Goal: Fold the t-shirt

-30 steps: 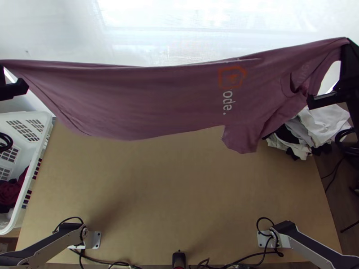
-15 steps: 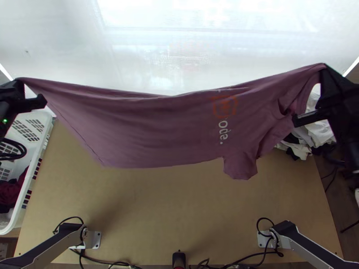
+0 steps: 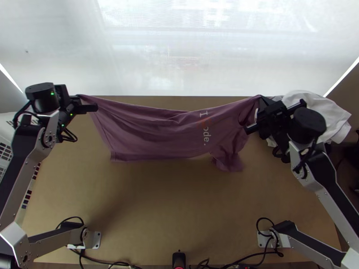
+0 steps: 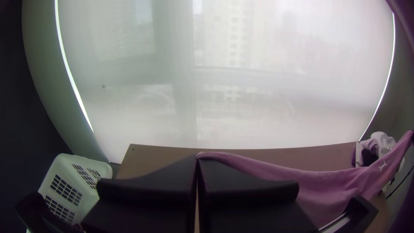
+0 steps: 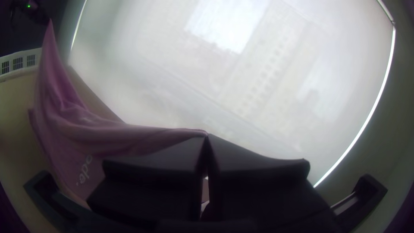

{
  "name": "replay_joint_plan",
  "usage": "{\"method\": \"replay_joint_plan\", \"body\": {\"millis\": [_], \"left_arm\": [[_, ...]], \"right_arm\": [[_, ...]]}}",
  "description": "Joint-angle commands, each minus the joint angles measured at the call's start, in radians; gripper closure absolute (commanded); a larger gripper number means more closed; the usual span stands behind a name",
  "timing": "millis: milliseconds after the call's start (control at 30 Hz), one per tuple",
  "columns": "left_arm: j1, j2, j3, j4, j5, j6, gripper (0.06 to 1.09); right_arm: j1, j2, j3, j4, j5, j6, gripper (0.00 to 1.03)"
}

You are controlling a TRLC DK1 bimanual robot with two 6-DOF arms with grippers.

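Note:
A mauve t-shirt [image 3: 157, 134] is stretched sideways between both grippers in the top view, its upper edge sagging and a sleeve hanging at the right. My left gripper [image 3: 81, 99] pinches its left upper corner. At the collar and sleeve end, my right gripper [image 3: 260, 99] holds the other corner. In the left wrist view, the left gripper [image 4: 197, 160] is shut on the edge of the t-shirt [image 4: 319, 185]. The right wrist view has the right gripper [image 5: 207, 139] closed on the t-shirt [image 5: 103, 133], with printed letters facing up.
A white laundry basket [image 4: 79, 183] stands off the left side of the wooden table [image 3: 170, 210]. White and dark cloths [image 3: 314, 112] are heaped at the table's back right. A pale window blind [image 3: 188, 49] rises behind the far edge.
Both grippers have come inward and nearer the table with the t-shirt, both arms now showing far more. The cloth between them has gone slacker, and its lower edge has come down toward the table.

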State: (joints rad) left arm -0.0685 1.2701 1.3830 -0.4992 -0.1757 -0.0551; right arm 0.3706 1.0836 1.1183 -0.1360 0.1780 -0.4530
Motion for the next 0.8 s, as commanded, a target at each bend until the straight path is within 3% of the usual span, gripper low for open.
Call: {"method": "replay_joint_plan", "body": {"millis": [0,400,500,567,633,700,767], "left_arm": [[-0.013,0.187,-0.124,0.222,-0.01,0.0,1.05],[0.022,0.511,-0.025,0.403,-0.03,0.014,1.04],[0.021,0.551,-0.012,0.404,-0.028,0.018,0.85],[0.021,0.566,-0.012,0.401,-0.028,0.02,0.67],[0.018,0.571,-0.021,0.392,-0.027,0.023,0.57],[0.012,0.569,-0.036,0.383,-0.027,0.029,0.45],[0.004,0.565,-0.042,0.332,-0.028,0.029,0.4]], "right_arm": [[-0.061,0.199,-0.124,0.199,-0.038,0.0,1.0],[-0.156,0.515,-0.064,0.358,-0.06,-0.021,1.0],[-0.154,0.559,-0.069,0.361,-0.06,-0.018,0.99],[-0.153,0.581,-0.072,0.361,-0.06,-0.012,0.86],[-0.151,0.599,-0.078,0.361,-0.06,-0.003,0.73],[-0.144,0.622,-0.074,0.314,-0.06,0.002,0.49],[-0.131,0.631,-0.072,0.245,-0.061,0.007,0.27]]}}
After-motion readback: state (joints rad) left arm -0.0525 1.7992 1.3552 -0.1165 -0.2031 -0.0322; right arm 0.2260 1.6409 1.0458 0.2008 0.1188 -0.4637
